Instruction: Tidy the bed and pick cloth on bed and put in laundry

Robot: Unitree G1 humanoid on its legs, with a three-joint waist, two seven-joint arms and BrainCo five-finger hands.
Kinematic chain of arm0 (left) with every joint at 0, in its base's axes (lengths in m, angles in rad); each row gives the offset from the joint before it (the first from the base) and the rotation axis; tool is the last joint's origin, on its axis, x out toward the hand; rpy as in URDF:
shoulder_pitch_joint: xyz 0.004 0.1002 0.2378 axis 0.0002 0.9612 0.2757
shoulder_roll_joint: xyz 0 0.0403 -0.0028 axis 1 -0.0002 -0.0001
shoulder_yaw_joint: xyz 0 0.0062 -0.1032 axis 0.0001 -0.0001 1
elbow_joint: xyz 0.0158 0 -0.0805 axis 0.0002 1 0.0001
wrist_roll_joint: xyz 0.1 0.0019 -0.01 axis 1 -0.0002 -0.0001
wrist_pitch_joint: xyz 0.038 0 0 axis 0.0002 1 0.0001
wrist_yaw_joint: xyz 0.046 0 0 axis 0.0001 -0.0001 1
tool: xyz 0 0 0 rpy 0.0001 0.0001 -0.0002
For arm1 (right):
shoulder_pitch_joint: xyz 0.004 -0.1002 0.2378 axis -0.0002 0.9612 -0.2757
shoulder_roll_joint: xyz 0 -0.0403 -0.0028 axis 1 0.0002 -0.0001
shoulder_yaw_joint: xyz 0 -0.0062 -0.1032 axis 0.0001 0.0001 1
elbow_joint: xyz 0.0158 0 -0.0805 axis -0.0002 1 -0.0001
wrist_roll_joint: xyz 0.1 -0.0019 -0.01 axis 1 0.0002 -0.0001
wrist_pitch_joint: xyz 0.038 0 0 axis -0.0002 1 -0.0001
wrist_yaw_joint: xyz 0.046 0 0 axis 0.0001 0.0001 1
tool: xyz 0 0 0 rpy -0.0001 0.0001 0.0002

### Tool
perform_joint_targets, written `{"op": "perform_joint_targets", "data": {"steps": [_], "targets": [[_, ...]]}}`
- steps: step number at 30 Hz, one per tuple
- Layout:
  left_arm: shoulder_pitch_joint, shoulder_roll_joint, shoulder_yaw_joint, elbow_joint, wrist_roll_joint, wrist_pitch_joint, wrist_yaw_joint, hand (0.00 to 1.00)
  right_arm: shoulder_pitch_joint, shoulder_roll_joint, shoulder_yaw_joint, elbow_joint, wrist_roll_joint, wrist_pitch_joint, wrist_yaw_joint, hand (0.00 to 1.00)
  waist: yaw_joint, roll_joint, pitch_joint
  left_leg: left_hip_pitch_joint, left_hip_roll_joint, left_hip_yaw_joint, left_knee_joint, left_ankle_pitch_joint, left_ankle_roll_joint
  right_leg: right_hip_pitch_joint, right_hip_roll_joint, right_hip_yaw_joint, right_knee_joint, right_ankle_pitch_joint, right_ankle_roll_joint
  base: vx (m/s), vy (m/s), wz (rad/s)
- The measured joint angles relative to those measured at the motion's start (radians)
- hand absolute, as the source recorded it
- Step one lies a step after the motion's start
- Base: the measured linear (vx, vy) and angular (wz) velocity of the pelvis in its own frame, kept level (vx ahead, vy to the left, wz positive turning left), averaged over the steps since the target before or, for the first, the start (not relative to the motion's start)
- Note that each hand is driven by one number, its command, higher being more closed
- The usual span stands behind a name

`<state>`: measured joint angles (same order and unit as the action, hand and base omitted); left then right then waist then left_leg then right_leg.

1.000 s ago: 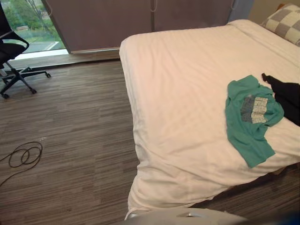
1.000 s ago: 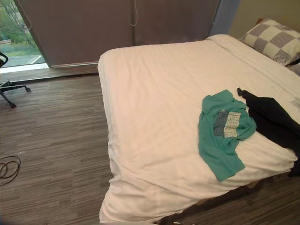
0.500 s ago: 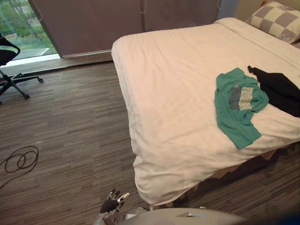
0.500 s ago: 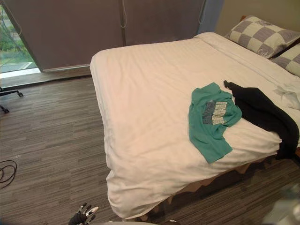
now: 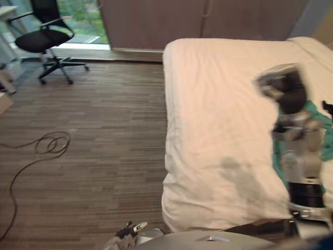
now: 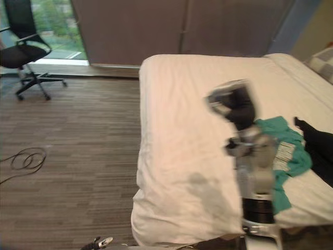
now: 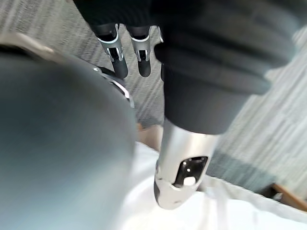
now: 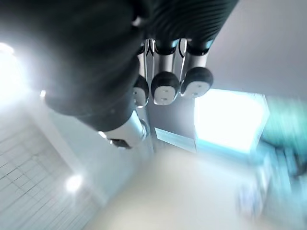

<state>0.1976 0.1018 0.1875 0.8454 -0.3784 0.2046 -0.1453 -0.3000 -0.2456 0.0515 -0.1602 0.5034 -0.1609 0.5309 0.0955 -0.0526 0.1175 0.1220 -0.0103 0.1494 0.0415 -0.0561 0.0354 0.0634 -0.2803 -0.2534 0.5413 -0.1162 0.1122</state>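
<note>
Right hand (image 6: pixel 234 107) is up above the bed (image 6: pixel 177 135), fingers (image 8: pixel 164 91) closed, holding nothing. Green cloth (image 6: pixel 285 151) lies on the bed below and right of the hand, partly behind its forearm. Dark garment (image 6: pixel 318 148) is just beyond the cloth. Left hand (image 5: pixel 130 230) is low over the floor (image 5: pixel 93 135), fingers straight, empty.

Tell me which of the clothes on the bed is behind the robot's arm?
The green shirt: the raised right arm crosses in front of it. The black garment lies beside it, clear of the arm.
</note>
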Motion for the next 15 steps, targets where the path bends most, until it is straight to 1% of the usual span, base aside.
{"op": "perform_joint_targets", "data": {"steps": [1, 2, 4, 5, 6, 7, 8, 9, 11, 12, 13, 14, 15], "targets": [[-0.001, 0.001, -0.011, 0.002, 0.008, -0.020, 0.004, 0.00, -0.030, 0.043, 0.103, 0.059, -0.039, 0.041, -0.026, 1.00, 0.018, 0.001, 0.004, -0.002, -0.007, -0.019, 0.013, 0.000, 0.000, 0.019, 0.005, 0.028, -0.012, -0.003, 0.003, 0.06, 0.003, 0.52], [0.000, 0.002, -0.015, 0.003, 0.008, -0.028, 0.011, 0.00, -0.048, 0.062, 0.142, 0.093, -0.059, 0.054, -0.037, 1.00, 0.025, 0.003, 0.005, -0.004, -0.008, -0.024, 0.020, 0.000, 0.000, 0.031, 0.010, 0.040, -0.029, -0.007, 0.007, 0.03, -0.007, 0.38], [0.002, 0.006, -0.029, 0.002, 0.009, -0.081, 0.029, 0.00, -0.132, 0.144, 0.277, 0.237, -0.122, 0.086, -0.081, 1.00, 0.046, -0.002, 0.009, -0.066, -0.006, -0.035, 0.093, -0.011, 0.009, 0.103, 0.041, 0.076, -0.195, -0.022, 0.004, -0.03, -0.042, 0.22], [0.002, 0.006, -0.029, 0.002, 0.011, -0.092, 0.032, 0.00, -0.158, 0.164, 0.307, 0.272, -0.134, 0.093, -0.093, 1.00, 0.055, -0.001, 0.015, -0.085, -0.003, -0.034, 0.117, -0.021, 0.008, 0.117, 0.050, 0.088, -0.231, -0.034, 0.000, -0.05, -0.076, 0.06], [-0.002, 0.005, -0.029, 0.003, 0.021, -0.112, 0.035, 0.00, -0.198, 0.189, 0.348, 0.329, -0.146, 0.103, -0.113, 1.00, 0.065, 0.001, 0.029, -0.111, 0.006, -0.029, 0.161, -0.045, 0.005, 0.133, 0.067, 0.106, -0.278, -0.055, -0.005, -0.13, -0.113, -0.11], [-0.006, 0.007, -0.029, 0.002, 0.039, -0.135, 0.034, 0.00, -0.253, 0.230, 0.403, 0.421, -0.170, 0.125, -0.146, 1.00, 0.086, 0.003, 0.055, -0.157, 0.016, -0.022, 0.240, -0.069, 0.004, 0.159, 0.077, 0.111, -0.346, -0.078, -0.021, -0.18, -0.138, -0.11], [-0.009, 0.003, -0.031, 0.002, 0.056, -0.148, 0.033, 0.00, -0.267, 0.249, 0.422, 0.465, -0.174, 0.134, -0.160, 1.00, 0.094, 0.009, 0.061, -0.187, 0.026, -0.022, 0.283, -0.080, 0.001, 0.167, 0.088, 0.114, -0.377, -0.084, -0.025, -0.19, -0.135, -0.09], [-0.010, -0.001, -0.034, 0.002, 0.070, -0.155, 0.031, 0.00, -0.277, 0.259, 0.436, 0.494, -0.174, 0.137, -0.174, 1.00, 0.097, 0.018, 0.067, -0.201, 0.036, -0.024, 0.303, -0.086, -0.004, 0.171, 0.097, 0.115, -0.393, -0.087, -0.030, -0.19, -0.125, -0.06], [-0.015, -0.001, -0.050, 0.002, 0.097, -0.175, 0.019, 0.00, -0.291, 0.289, 0.453, 0.576, -0.175, 0.146, -0.217, 1.00, 0.107, 0.048, 0.085, -0.228, 0.064, -0.024, 0.319, -0.096, -0.023, 0.168, 0.128, 0.113, -0.422, -0.114, -0.036, -0.24, -0.132, -0.04], [-0.015, -0.001, -0.054, 0.002, 0.097, -0.179, 0.017, 0.00, -0.291, 0.292, 0.457, 0.591, -0.174, 0.146, -0.229, 1.00, 0.106, 0.053, 0.088, -0.235, 0.065, -0.025, 0.316, -0.094, -0.030, 0.163, 0.133, 0.113, -0.421, -0.126, -0.031, -0.26, -0.132, 0.11], [-0.014, 0.000, -0.060, 0.006, 0.097, -0.187, 0.014, 0.00, -0.291, 0.289, 0.465, 0.624, -0.175, 0.145, -0.246, 1.00, 0.095, 0.062, 0.091, -0.247, 0.075, -0.031, 0.308, -0.085, -0.043, 0.155, 0.144, 0.108, -0.415, -0.136, -0.028, -0.27, -0.115, 0.23], [-0.011, 0.001, -0.070, 0.008, 0.098, -0.192, 0.006, 0.00, -0.288, 0.285, 0.475, 0.682, -0.175, 0.145, -0.273, 1.00, 0.081, 0.077, 0.101, -0.247, 0.089, -0.029, 0.281, -0.073, -0.052, 0.148, 0.158, 0.098, -0.393, -0.145, -0.038, -0.25, -0.127, 0.25], [-0.010, 0.001, -0.070, 0.011, 0.101, -0.193, 0.000, 0.00, -0.285, 0.284, 0.477, 0.703, -0.175, 0.144, -0.287, 1.00, 0.078, 0.080, 0.102, -0.245, 0.102, -0.007, 0.268, -0.071, -0.051, 0.144, 0.162, 0.092, -0.386, -0.148, -0.043, -0.21, -0.179, 0.40]]}}
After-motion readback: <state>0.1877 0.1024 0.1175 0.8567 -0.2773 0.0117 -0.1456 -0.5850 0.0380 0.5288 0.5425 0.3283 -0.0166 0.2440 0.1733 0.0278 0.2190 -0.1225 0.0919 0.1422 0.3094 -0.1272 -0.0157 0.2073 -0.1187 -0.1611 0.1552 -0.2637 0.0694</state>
